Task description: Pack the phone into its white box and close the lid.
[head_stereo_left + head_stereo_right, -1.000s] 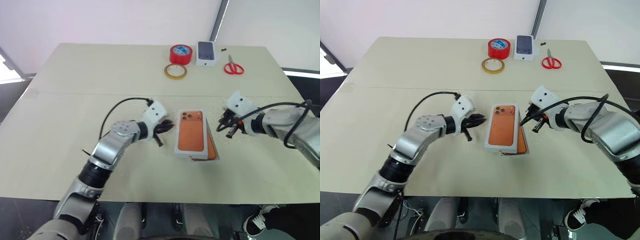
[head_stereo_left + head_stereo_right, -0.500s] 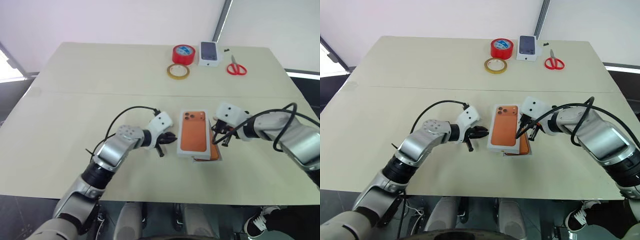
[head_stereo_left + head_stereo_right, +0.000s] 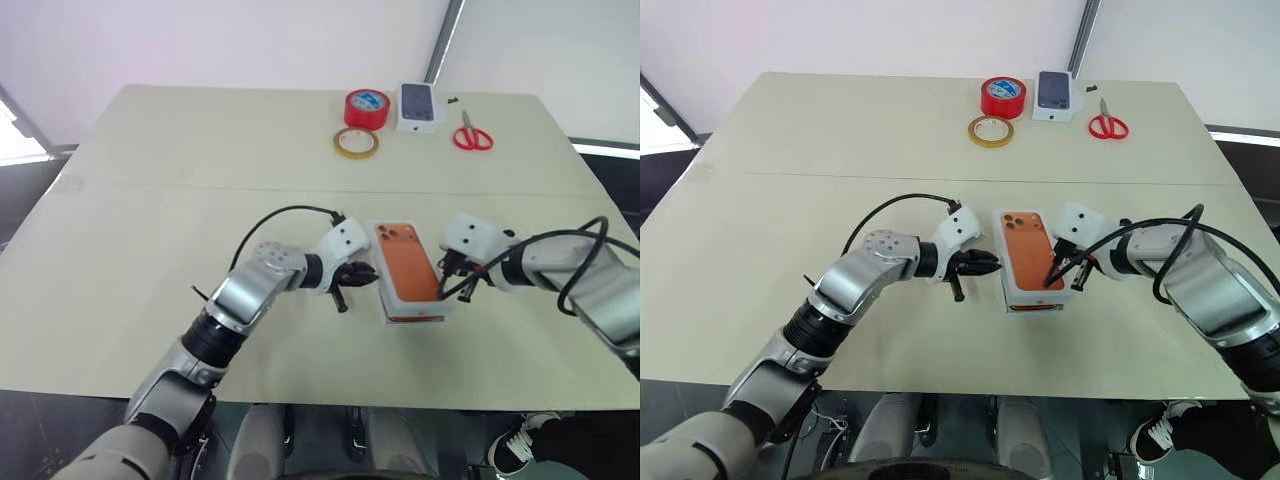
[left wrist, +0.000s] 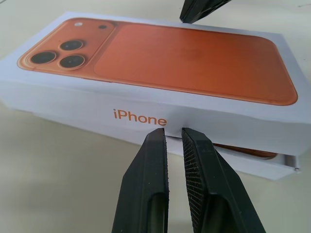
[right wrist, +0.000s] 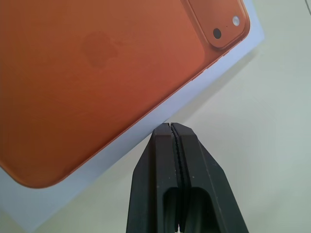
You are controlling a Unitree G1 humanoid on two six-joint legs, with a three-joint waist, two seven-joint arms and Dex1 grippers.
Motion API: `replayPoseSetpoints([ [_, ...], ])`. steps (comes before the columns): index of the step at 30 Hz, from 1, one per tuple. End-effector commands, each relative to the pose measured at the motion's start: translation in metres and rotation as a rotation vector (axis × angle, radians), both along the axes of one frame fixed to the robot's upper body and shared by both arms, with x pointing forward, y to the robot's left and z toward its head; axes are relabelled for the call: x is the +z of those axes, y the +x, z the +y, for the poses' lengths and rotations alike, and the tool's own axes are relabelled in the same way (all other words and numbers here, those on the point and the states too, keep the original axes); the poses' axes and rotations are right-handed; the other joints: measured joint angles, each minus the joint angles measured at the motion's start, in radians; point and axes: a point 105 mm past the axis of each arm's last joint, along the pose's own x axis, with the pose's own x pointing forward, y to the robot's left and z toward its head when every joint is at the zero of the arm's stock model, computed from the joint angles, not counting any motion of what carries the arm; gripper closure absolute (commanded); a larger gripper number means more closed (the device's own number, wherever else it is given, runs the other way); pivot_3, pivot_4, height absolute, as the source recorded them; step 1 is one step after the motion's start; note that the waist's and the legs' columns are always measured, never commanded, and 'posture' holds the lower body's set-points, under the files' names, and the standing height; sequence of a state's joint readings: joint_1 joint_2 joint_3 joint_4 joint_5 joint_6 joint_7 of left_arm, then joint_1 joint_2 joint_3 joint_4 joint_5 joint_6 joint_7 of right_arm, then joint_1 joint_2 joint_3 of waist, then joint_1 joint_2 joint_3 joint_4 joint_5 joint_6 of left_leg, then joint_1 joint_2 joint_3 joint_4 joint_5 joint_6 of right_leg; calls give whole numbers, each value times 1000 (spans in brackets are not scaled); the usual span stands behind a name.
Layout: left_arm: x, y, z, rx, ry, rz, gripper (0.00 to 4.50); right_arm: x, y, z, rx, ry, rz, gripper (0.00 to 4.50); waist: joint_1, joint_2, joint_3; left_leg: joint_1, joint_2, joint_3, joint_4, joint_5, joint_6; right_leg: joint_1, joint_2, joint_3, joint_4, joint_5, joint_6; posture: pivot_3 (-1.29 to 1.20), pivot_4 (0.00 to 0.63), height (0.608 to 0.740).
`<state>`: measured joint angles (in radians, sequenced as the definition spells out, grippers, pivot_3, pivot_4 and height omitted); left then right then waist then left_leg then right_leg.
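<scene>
Phone (image 3: 408, 266) is pictured on the white box (image 4: 146, 109) at table (image 3: 150, 200) centre. Left gripper (image 3: 366, 275), at its nine o'clock, fingers barely parted, grips nothing. Right gripper (image 3: 447, 291), at three o'clock, is clamped together, empty.

A wide beige flat surface (image 3: 200, 150) fills the middle; plain white walls (image 3: 250, 40) rise at twelve o'clock.

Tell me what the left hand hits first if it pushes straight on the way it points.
Most likely the lettered side wall of the white box, right ahead of the left hand; its fingertips look almost against it already.
</scene>
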<state>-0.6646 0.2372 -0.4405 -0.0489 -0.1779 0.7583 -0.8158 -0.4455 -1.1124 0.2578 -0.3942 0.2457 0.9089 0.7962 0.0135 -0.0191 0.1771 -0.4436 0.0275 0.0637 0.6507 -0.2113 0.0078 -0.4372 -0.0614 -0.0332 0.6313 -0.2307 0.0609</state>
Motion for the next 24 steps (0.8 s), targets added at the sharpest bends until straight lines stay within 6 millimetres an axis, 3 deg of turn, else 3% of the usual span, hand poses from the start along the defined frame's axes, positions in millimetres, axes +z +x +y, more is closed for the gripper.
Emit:
replayPoseSetpoints([
  [1, 15, -12, -15, -95, -24, -50, 3919, 8, -7, 12, 66, 11, -24, 4479, 0, 0, 0, 0, 0, 0, 0, 0, 0, 0, 0, 0, 0, 0, 0, 0, 150, 740],
  [12, 3, -12, -8, -87, 34, -49, 3919, 6, -19, 11, 81, 6, 15, 4479, 0, 0, 0, 1, 0, 0, 0, 0, 0, 1, 0, 0, 0, 0, 0, 0, 150, 740],
  [24, 5, -3, 4, -52, 34, -51, 3919, 8, -29, 16, 125, 13, 40, 4479, -1, 0, 0, 1, 0, -1, 0, 0, 0, 1, 1, 0, 0, 0, 0, 0, 150, 740],
])
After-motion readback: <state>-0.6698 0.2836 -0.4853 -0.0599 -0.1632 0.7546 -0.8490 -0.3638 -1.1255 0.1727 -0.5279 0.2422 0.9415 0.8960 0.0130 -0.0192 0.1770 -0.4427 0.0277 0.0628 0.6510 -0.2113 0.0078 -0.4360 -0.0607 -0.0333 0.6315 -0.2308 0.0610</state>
